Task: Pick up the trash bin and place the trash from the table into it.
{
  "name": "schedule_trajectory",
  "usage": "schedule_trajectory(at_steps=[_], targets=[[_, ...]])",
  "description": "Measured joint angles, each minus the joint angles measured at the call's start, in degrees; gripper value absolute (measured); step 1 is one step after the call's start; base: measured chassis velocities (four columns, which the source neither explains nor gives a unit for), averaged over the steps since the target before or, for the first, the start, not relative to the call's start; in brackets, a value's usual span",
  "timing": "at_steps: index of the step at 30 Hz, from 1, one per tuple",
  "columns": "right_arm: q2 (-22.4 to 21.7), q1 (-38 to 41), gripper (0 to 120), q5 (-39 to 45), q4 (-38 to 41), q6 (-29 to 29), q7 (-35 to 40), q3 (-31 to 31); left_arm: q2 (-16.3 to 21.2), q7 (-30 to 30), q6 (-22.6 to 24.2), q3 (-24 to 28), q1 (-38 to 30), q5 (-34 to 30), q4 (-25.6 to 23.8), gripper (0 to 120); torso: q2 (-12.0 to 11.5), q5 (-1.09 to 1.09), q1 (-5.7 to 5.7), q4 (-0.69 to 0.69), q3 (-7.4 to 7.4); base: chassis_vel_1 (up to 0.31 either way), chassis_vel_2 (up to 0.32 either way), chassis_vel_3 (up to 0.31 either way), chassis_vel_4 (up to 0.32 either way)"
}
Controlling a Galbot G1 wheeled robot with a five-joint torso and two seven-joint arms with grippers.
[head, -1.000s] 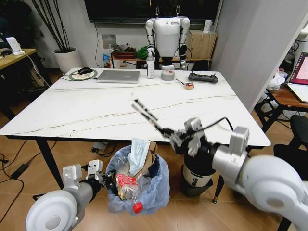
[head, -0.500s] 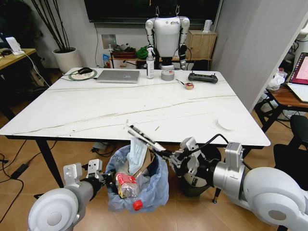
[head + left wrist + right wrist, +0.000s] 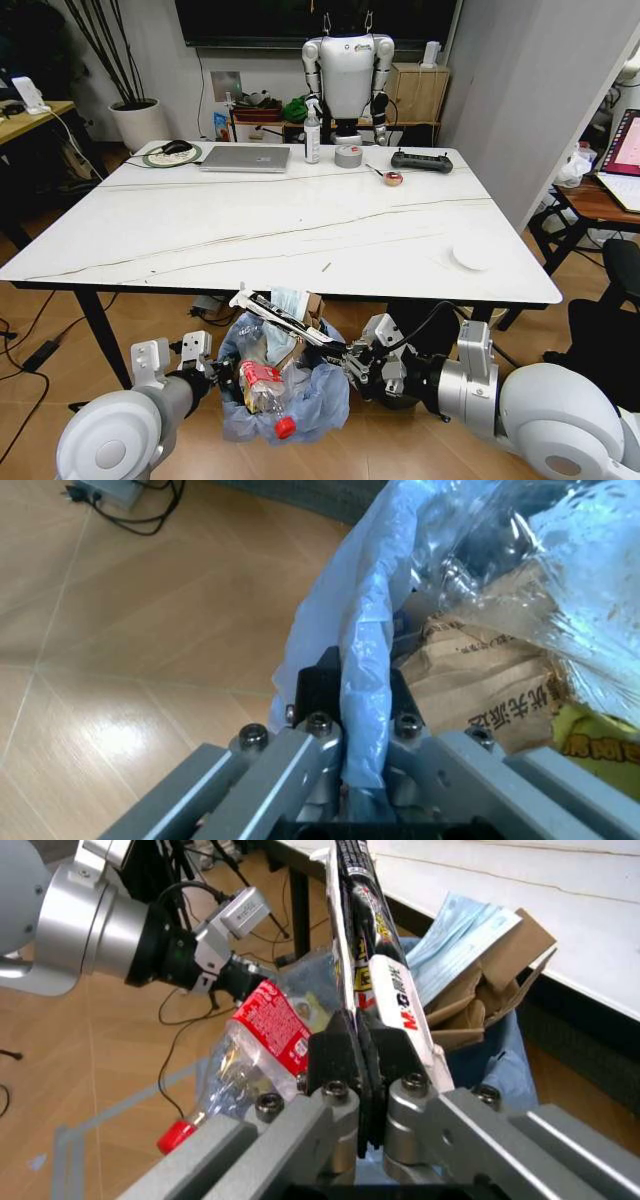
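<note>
We take the white counter (image 3: 250,225) as our landmark: it fills the upper middle of the head view, and at its far edge stand a laptop (image 3: 246,158), a spray bottle (image 3: 313,131) and a tape roll (image 3: 348,156). Just below its near edge, off the floor, we see the trash bin (image 3: 300,385) in its blue bag, stuffed with a red-labelled crushed bottle (image 3: 262,388), brown cardboard (image 3: 505,964) and a pale blue tissue (image 3: 288,305). On the bin's left side, under the counter's near edge, our left tool (image 3: 345,705) is pinched together on the bag-covered rim. From the right, also below that edge, our right tool (image 3: 362,1065) is clamped on a long flat wrapper (image 3: 275,312), which slants over the bin's mouth.
</note>
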Motion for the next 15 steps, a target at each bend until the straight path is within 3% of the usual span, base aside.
schedule_trajectory(at_steps=[15], targets=[[0.57,-2.99,52,-4.94,-0.06,-1.47,-0.26,0.4,0.57,-1.08,0.0,0.58,-0.59,-1.83,0.02,0,0.0,0.0,0.0,0.0,0.0,0.0,0.0,0.0,0.0]])
